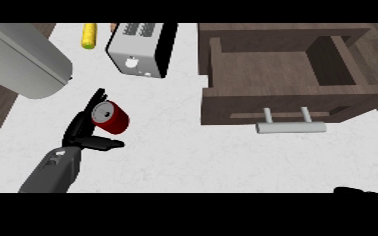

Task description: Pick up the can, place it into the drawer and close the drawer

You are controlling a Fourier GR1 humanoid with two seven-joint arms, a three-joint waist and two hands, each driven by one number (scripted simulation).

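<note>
White counter (192,155). Dark wood drawer (221,107) at the counter's right edge, pulled open, nothing visible inside; silver bar handle (290,127) on 2 posts on its front. Large grey rounded object (29,65) at the far-left corner, can't tell what it is. Left hand (80,130) comes in from the near-left corner, fingers (94,100) straight and pressed together along the can's left side, thumb (107,143) spread out just under it. Silver toaster (140,47) at the far edge, middle-left. Red can (112,117) upright on the counter's left part, well apart from the drawer. Yellow corn cob (89,35) at the far edge, just left of the toaster. Right hand (356,190): only 1 black sliver at the near-right corner, fingers can't tell.
</note>
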